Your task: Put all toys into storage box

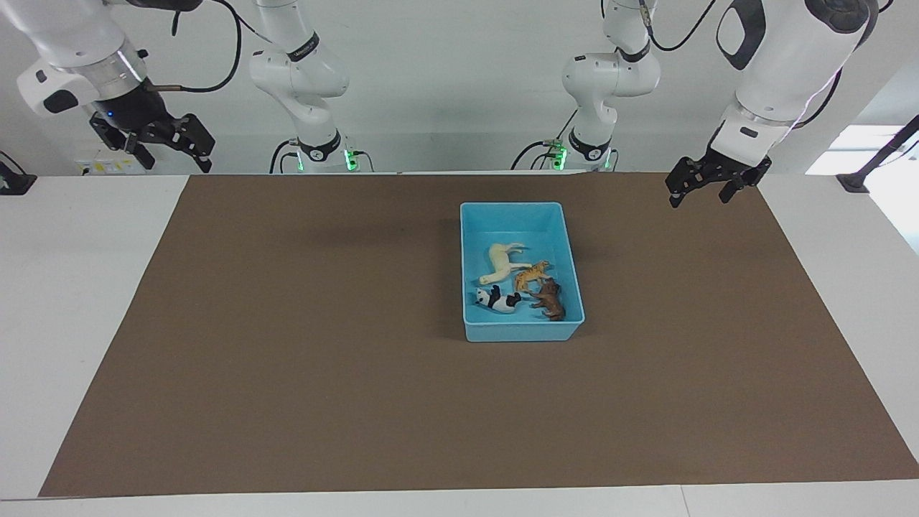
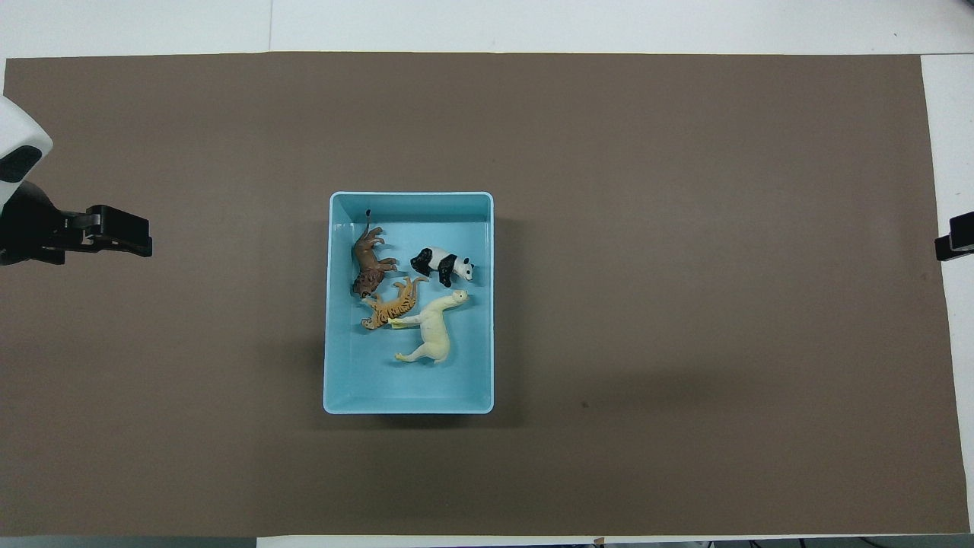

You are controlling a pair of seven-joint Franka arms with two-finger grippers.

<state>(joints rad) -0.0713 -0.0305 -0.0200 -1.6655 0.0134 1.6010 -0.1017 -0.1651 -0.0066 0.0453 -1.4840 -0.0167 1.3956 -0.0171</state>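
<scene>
The light blue storage box (image 1: 520, 333) (image 2: 407, 405) stands near the middle of the brown mat. All the toys lie inside it: the cream long-necked animal (image 1: 502, 262) (image 2: 432, 331), orange tiger (image 1: 533, 275) (image 2: 392, 304), panda (image 1: 497, 299) (image 2: 441, 265) and brown lion (image 1: 550, 298) (image 2: 369, 262). My left gripper (image 1: 698, 199) (image 2: 129, 234) hangs open and empty over the mat's edge at the left arm's end. My right gripper (image 1: 177, 166) (image 2: 957, 245) is raised, open and empty, over the mat's edge at the right arm's end.
The brown mat (image 1: 323, 373) covers most of the white table (image 1: 79, 301). Nothing but the box stands on it. Both arm bases (image 1: 323, 154) rise at the robots' edge of the table.
</scene>
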